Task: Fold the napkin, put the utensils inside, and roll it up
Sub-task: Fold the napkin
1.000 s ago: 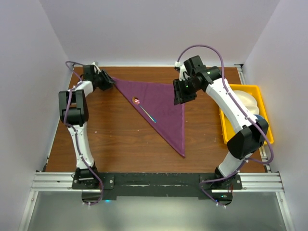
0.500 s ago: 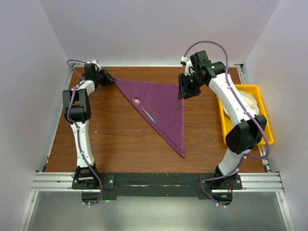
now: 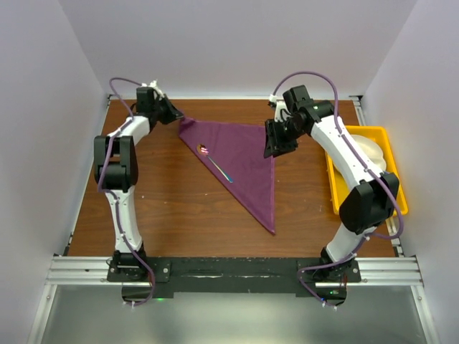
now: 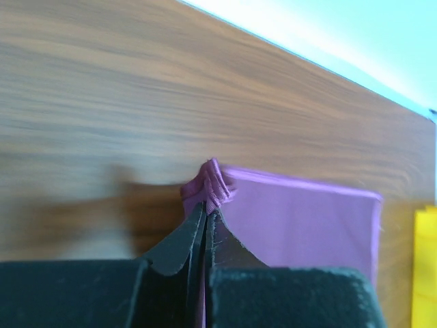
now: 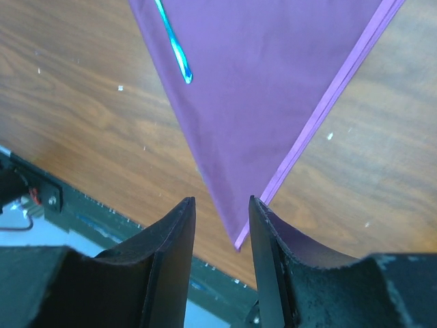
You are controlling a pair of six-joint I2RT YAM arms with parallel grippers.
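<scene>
While my L claw (image 4: 207, 208) pinches the plum-purple cloth napkin (image 3: 244, 154), R claw (image 5: 220, 202) hovers spread; thin bluish utensil (image 3: 219, 169) lies on it. Rolling's prob. next: R must grip first.

Napkin (image 3: 240, 158): plain plum purple, unpatterned. Utensil (image 5: 174, 46): iridescent teal-blue. Bench (image 3: 179, 208): brown wood grain, pale specks. Tray (image 3: 373, 131): yellow. Left end effector (image 4: 208, 215) and right end effector (image 5: 218, 205): black.

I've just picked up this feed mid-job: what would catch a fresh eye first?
The plum napkin, folded into a big triangle across the middle of the table, with a thin bluish utensil lying on it near its long left edge. The left gripper is pinched shut on the bunched far-left corner, while the right gripper sits over the far-right corner with jaws apart.
</scene>
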